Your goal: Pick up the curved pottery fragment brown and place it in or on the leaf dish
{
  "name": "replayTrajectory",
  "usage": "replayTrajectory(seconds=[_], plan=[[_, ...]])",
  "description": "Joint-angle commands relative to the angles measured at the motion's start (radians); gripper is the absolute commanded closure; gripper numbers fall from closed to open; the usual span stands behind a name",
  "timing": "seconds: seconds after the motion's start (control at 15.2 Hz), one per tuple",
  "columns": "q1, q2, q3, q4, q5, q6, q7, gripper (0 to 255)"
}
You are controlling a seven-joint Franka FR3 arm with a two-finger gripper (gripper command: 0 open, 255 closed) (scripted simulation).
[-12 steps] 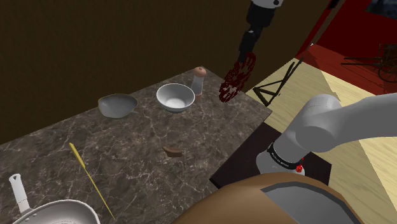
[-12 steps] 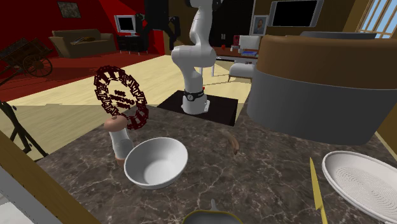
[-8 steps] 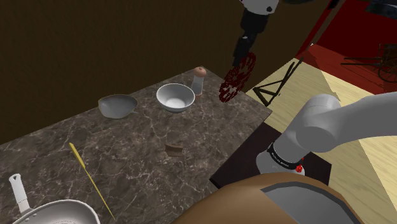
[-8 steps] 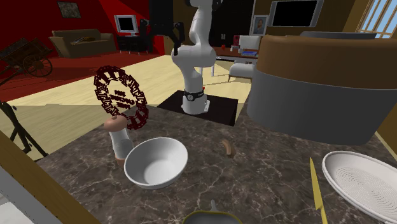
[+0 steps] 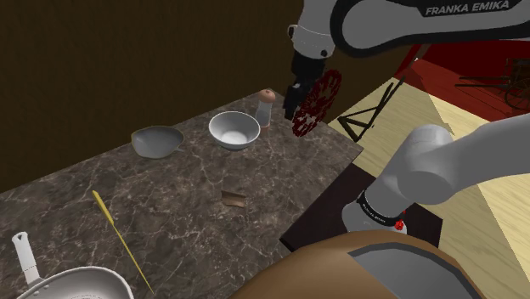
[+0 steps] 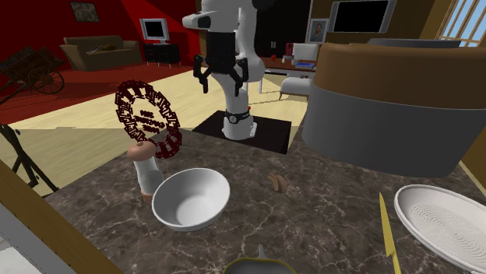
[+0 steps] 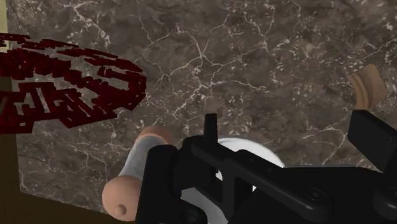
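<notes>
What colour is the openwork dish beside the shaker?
The dish is dark red, clearest in the second exterior view.

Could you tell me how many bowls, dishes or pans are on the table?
4: a white bowl beside the shaker, a grey dish to the shoulder view's left of it, a ribbed white pan, partly cropped, at that view's lower left, and the dark red openwork dish by the shaker.

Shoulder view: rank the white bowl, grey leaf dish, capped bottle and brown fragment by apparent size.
1. white bowl and grey leaf dish: these look about alike, so they are not ranked against each other.
2. capped bottle
3. brown fragment, the smallest
</notes>
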Motion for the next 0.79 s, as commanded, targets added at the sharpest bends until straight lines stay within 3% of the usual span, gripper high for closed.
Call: replayTrajectory(seconds=[0.0,0.73], plan=[[0.02,0.038,0.038,-0.022,0.024,0.06,0.038,0],[0.077,0.341,0.221,-0.022,0.068,0.364,0.218,0]])
